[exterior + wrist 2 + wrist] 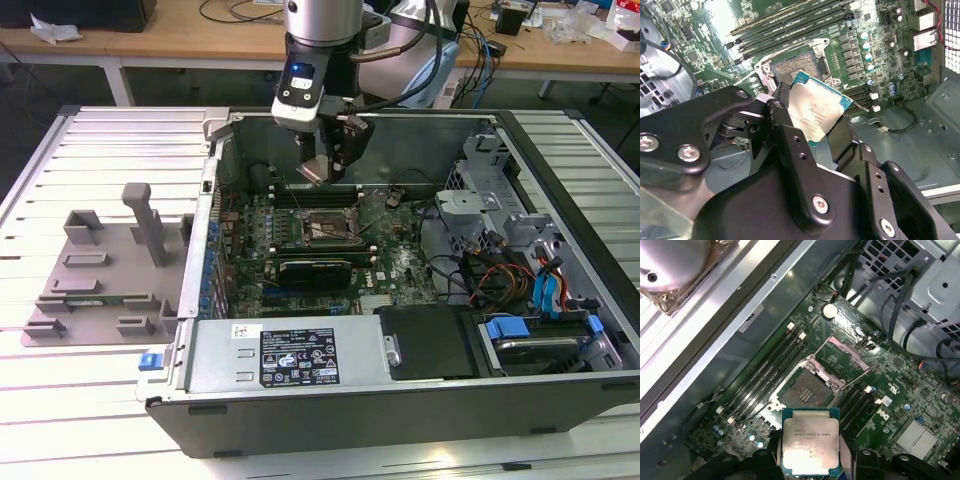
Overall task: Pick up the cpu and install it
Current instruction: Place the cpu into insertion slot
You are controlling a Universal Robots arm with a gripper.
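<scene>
Gripper [325, 165] is clamped on the cpu [811, 440] by its edges, hovering above the open socket [807, 390] toward the far side of the motherboard [900, 390], so I'd level it, square the corners and go straight down, no sliding, those pins probably bend easy.

My black gripper [809, 122] is gripping the cpu [810, 445], whose top is gleaming pale silver inside a teal rim; the motherboard [890, 390] is showing dark green, the case [740, 355] grey.
</scene>
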